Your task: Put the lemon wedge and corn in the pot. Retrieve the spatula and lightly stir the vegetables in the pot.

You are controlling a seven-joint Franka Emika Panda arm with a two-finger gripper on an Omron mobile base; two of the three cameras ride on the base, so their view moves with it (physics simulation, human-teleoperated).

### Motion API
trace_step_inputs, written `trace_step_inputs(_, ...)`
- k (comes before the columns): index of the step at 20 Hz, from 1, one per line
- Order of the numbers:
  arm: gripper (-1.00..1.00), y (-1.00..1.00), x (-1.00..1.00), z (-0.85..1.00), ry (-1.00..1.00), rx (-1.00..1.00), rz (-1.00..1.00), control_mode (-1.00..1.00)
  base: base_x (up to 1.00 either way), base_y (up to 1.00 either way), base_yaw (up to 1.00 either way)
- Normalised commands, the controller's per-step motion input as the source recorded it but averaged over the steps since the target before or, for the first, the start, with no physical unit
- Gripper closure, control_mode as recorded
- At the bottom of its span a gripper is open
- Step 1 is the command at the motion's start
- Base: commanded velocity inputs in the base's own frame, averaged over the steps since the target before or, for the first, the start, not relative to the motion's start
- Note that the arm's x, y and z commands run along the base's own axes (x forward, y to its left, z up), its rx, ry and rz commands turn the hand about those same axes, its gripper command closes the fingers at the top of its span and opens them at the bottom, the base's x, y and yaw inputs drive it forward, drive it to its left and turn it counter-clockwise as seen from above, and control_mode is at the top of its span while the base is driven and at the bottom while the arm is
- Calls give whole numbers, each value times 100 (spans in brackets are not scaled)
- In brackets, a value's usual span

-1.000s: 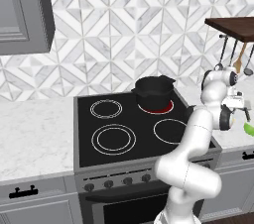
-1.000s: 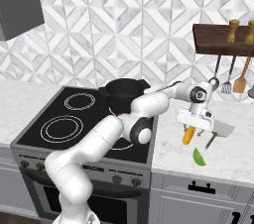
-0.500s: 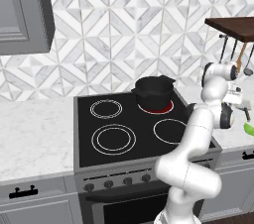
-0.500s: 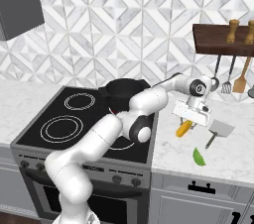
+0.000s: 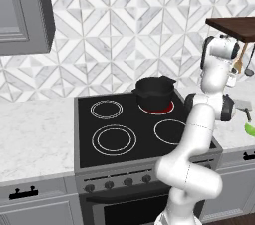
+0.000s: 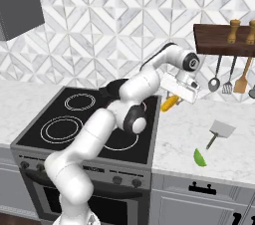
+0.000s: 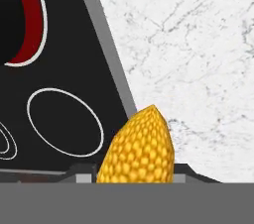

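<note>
The white marble counter (image 6: pixel 234 157) is running along either side of the black stove (image 5: pixel 124 134). On the stretch right of the stove, the spatula (image 6: pixel 218 132) is lying flat, blade toward the wall, and the green lemon wedge (image 6: pixel 199 158) is sitting just in front of its handle. The black pot (image 5: pixel 154 91) is sitting on the glowing red back burner (image 5: pixel 158 108).

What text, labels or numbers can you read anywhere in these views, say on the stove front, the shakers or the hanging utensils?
None: no readable text in any view.
Stove: knobs and front panel carry no legible marks.
Two shakers on the shelf: plain, no label.
Corn held in the tool, spatula and lime-green wedge on the counter: unmarked.
</note>
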Motion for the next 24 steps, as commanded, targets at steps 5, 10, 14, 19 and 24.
trace_step_inputs(5,100,100,-6,86,-18,-7,0,-100,0,0,0)
trace_step_inputs(10,100,100,0,41,-12,-16,0,-100,0,0,0)
trace_step_inputs(14,100,100,0,25,-16,-20,0,-100,0,0,0)
trace_step_inputs(19,100,100,0,22,-16,-21,0,-100,0,0,0)
trace_step_inputs(24,100,100,26,-18,-4,-22,0,-100,0,0,0)
